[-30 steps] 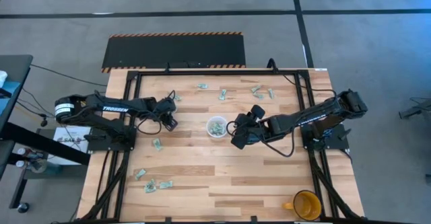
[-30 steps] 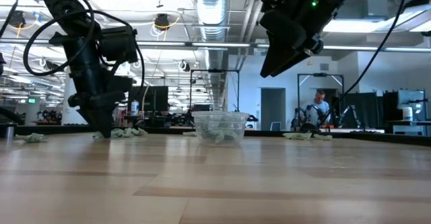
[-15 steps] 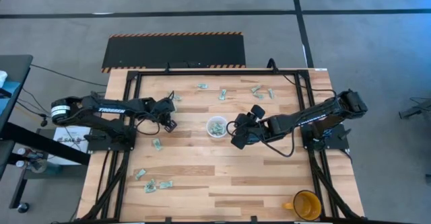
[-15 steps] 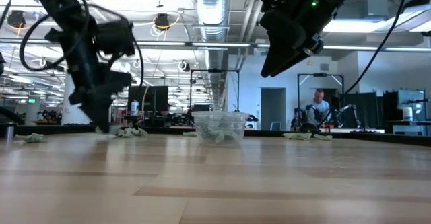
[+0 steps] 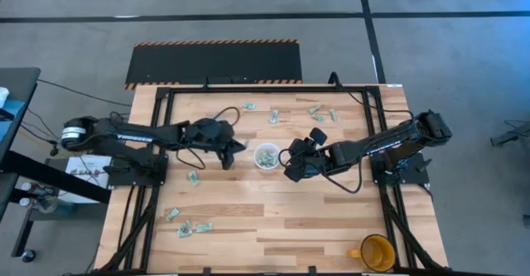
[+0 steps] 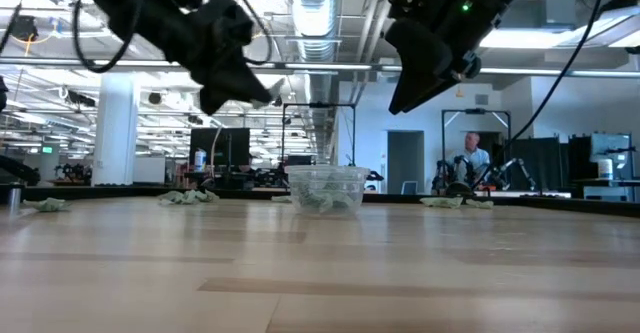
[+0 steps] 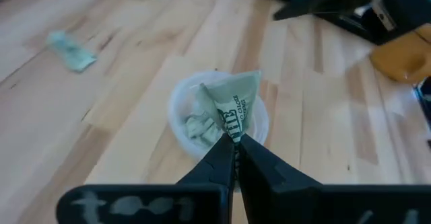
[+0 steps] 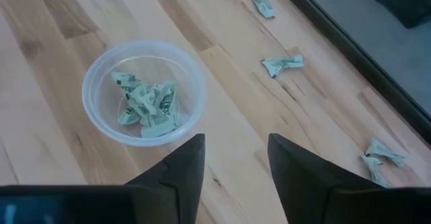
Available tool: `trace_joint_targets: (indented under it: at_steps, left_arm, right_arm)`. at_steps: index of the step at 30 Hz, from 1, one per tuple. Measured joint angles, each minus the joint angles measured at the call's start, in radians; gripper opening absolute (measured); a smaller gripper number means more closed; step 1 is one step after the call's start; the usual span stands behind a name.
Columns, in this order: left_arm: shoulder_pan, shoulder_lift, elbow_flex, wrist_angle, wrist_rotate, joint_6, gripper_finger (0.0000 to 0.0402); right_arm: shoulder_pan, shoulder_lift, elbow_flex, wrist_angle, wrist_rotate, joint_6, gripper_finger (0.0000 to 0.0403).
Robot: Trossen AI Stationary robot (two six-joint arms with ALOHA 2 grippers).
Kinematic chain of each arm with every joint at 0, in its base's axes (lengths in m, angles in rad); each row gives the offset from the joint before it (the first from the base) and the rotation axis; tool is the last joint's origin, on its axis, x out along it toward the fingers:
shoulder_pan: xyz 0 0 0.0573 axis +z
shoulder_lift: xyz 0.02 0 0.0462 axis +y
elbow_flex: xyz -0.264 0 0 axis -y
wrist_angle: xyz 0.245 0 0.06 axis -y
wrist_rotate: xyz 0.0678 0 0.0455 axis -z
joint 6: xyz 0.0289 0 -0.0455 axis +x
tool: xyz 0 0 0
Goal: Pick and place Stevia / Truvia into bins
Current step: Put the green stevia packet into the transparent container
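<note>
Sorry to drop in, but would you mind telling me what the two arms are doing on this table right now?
They are sorting green wrapped candies into the clear cup at mid-table. The left gripper is shut on one candy and holds it raised beside the cup, not yet dropped in. The right gripper hangs open and empty on the cup's other side. Several candies already lie in the cup, and more loose candies lie scattered over the table.

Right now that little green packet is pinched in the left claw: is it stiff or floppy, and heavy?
Probably floppy: the wrapper looks creased above the left gripper. Likely very light, hanging from one pinched corner. It may flutter when dropped toward the cup.
</note>
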Motion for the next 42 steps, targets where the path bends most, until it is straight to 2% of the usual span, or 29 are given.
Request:
trace_joint_targets:
  at_steps: [4,10,16,27,36,38,42]
  left_arm:
    - [-0.016,0.146,0.115,-0.044,0.022,0.087,0.0000]
    - [-0.017,0.353,0.309,-0.231,0.037,0.199,0.0000]
    - [-0.017,0.476,0.421,-0.324,0.036,0.245,0.0000]
    - [-0.017,0.472,0.426,-0.323,0.040,0.272,0.0006]
    - [-0.013,0.471,0.426,-0.328,0.022,0.298,0.0090]
    - [-0.005,0.462,0.434,-0.382,0.020,0.295,0.0109]
    - [0.027,0.416,0.487,-0.612,0.016,0.269,0.0134]
  right_arm:
    - [-0.002,0.000,0.000,-0.006,0.000,0.000,0.0150]
    - [0.001,0.000,0.000,-0.030,0.006,0.011,0.0144]
    - [0.011,0.000,0.000,-0.097,0.048,0.073,0.0137]
    - [0.014,0.000,0.000,-0.125,0.059,0.105,0.0134]
    - [0.014,0.000,0.000,-0.121,0.059,0.105,0.0133]
    - [0.014,0.000,0.000,-0.121,0.059,0.105,0.0134]
    - [0.014,0.000,0.000,-0.121,0.059,0.105,0.0134]
